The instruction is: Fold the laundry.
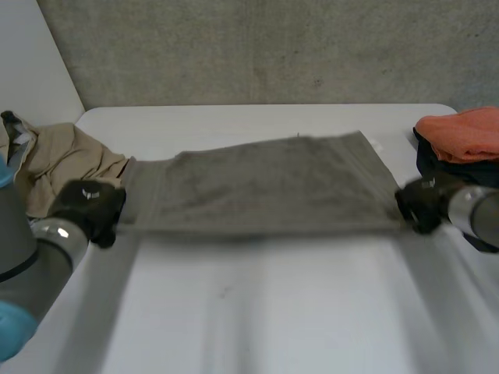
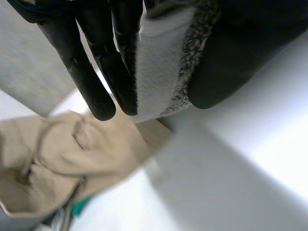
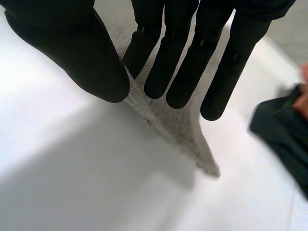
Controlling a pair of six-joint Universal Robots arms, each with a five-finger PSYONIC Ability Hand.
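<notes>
White table [image 1: 265, 312] is carrying a grey towel [image 1: 265, 187] spread across its middle, between a beige garment [image 1: 62, 164] and an orange cloth [image 1: 464, 132]. The left hand [image 1: 90, 206] is pinching its near left corner between thumb and fingers; the right hand [image 1: 421, 204] is pinching the near right corner likewise.

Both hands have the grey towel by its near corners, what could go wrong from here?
The right hand pinches the towel in from the corner, but it may still slip free. The left hand is close to the beige clothes and could drag them along.
</notes>
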